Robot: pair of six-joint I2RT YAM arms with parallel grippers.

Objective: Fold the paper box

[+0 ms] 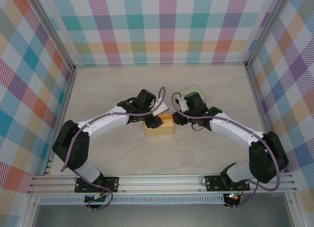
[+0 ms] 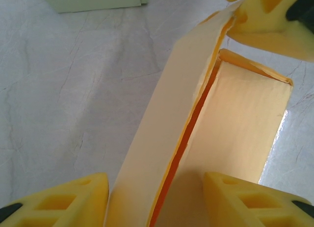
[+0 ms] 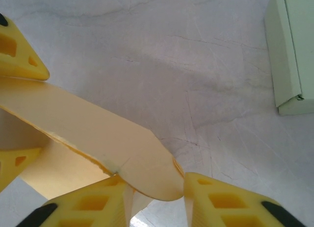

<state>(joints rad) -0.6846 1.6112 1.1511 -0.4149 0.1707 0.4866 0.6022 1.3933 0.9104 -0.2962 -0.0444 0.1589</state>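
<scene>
Two arms rise from the bottom edge of the top view and bend in towards each other at the middle of the table. Between them, at frame centre, sits one tan paper box, partly folded.

The left gripper is at the box's upper left. In its wrist view its two yellow fingers stand partway apart at the bottom corners, with an upright wall of the box running up between them. I cannot tell if they press on it.

The right gripper is at the box's upper right corner. In its wrist view its two fingers are fairly close together at the bottom. The rounded end of one flap lies in the gap. Whether it is pinched I cannot tell. The left gripper's two fingers show at that frame's left edge, on either side of the same strip.

Beyond the grippers, just above centre, lies one pale green box, flat on the table and apart from the tan one. Plaid walls close off three sides.
</scene>
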